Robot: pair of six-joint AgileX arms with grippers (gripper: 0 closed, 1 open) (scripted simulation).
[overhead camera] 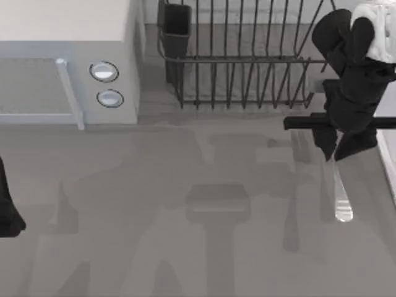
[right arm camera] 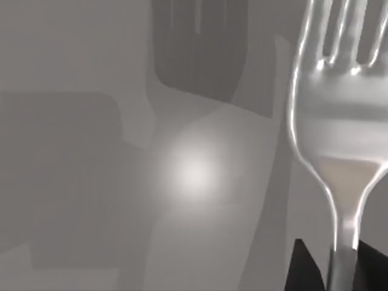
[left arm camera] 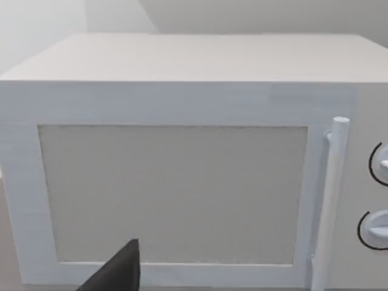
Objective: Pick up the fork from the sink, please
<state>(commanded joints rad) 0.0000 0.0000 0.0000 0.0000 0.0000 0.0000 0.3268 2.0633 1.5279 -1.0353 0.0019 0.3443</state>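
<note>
Right gripper (overhead camera: 332,154) fingers clamp the fork (overhead camera: 340,192) by its handle over the sink (overhead camera: 388,167); thin hold, it may swivel; left gripper (overhead camera: 7,210) parked, fingers' state unclear.

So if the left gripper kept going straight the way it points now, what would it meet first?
Most likely the microwave: the left gripper faces its door window squarely, with nothing visible between them, though depth is unclear.

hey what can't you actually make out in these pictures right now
- Fork: top view, its upper part is hidden under the right tool; right wrist view, tine tips cut off by the edge.
- Left tool: mostly cut off by the edge in the left wrist view.
- Dish rack: top view, cut off by the edge.
</note>
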